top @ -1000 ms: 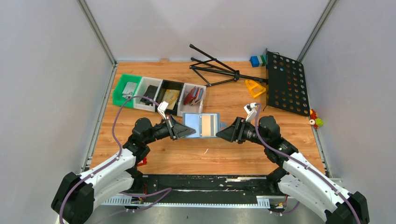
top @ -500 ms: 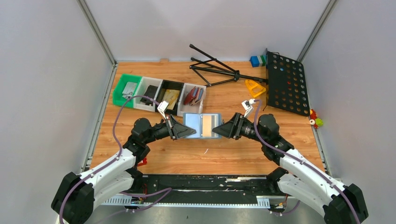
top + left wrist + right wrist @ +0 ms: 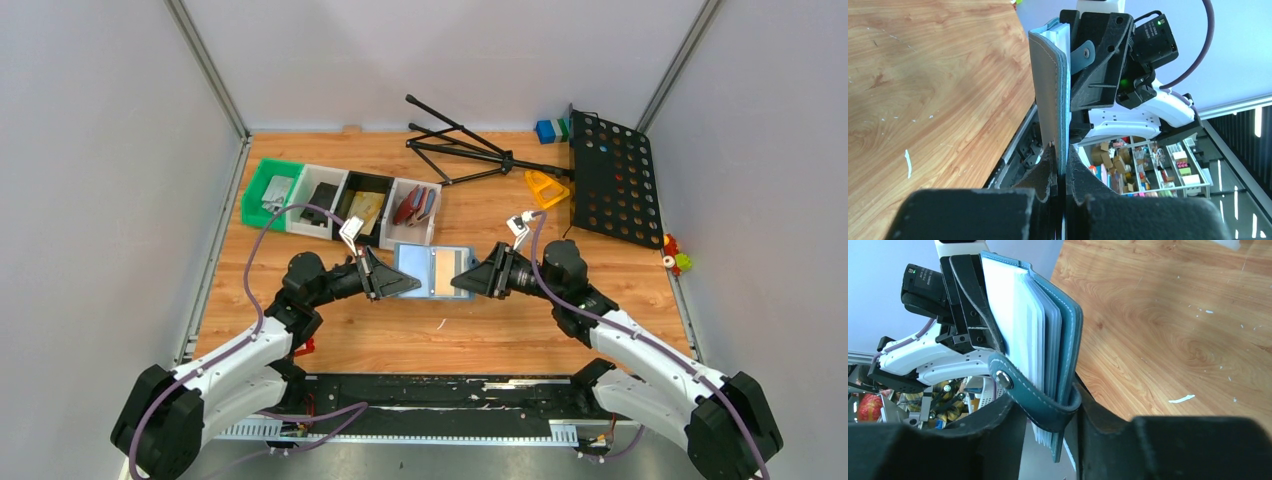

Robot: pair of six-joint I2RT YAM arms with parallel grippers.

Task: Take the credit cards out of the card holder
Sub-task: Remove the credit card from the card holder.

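L claw (image 3: 1060, 167) clamped on holder (image 3: 411, 262) at left edge, R claw (image 3: 1048, 407) just moved in & narrowing round right edge, can't tell if I'm gripping yet; cards (image 3: 445, 269) still in.

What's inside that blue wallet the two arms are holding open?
A tan card lies against the right half of the card holder, over its light-blue lining. Whether more cards sit tucked deeper in the slots is hidden.

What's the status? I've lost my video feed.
Left gripper shut on card holder. Right gripper straddles its opposite edge, grip unclear. Tan credit card inside, not yet out. No obstruction seen.
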